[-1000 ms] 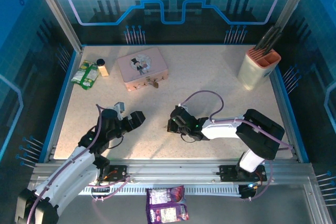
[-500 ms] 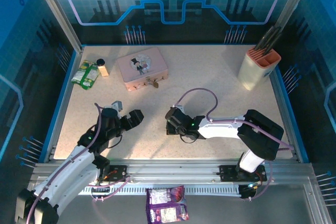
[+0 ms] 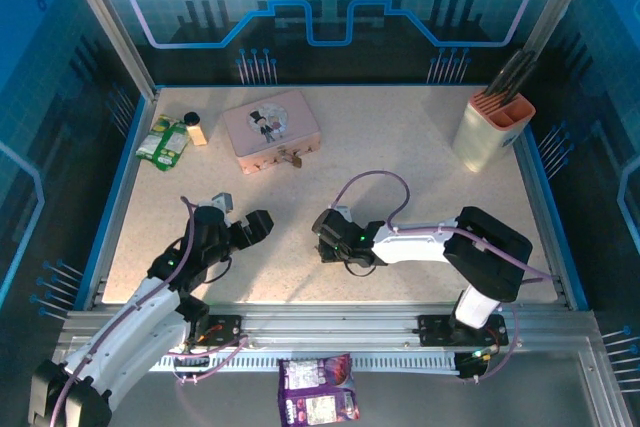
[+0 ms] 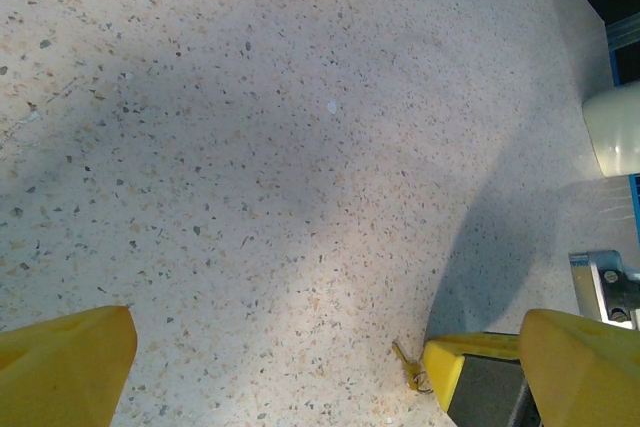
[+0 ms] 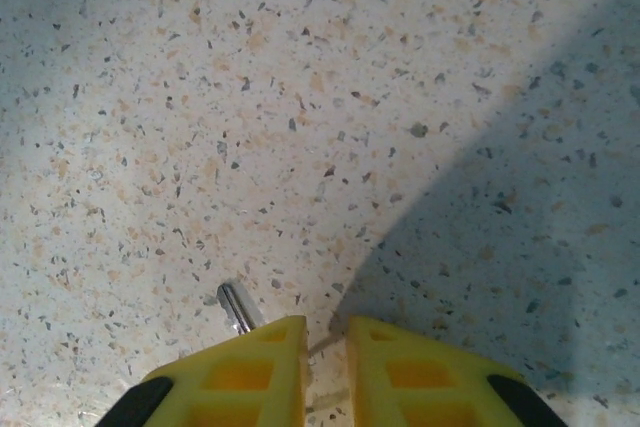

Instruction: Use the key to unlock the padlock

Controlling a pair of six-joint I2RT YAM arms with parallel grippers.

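Where speckled tabletop (image 5: 300, 97) spreads, slim silvery key (image 5: 236, 307)

Falls bright and even from overhead onto the desk (image 3: 420, 177) in the top view; fades to dim blue beyond its rim. In the left wrist view, lays broad, soft-edged shadow over the upper left of the desk and a darker patch beside the right tool (image 4: 450, 377). Blurs the near yellow fingers (image 4: 65, 367) of the left tool (image 4: 320, 387); keeps the speckled surface crisp. In the right wrist view, casts a clear diagonal shadow across the right side, tints the upper left corner bluish, and glints on the key (image 5: 236, 306).
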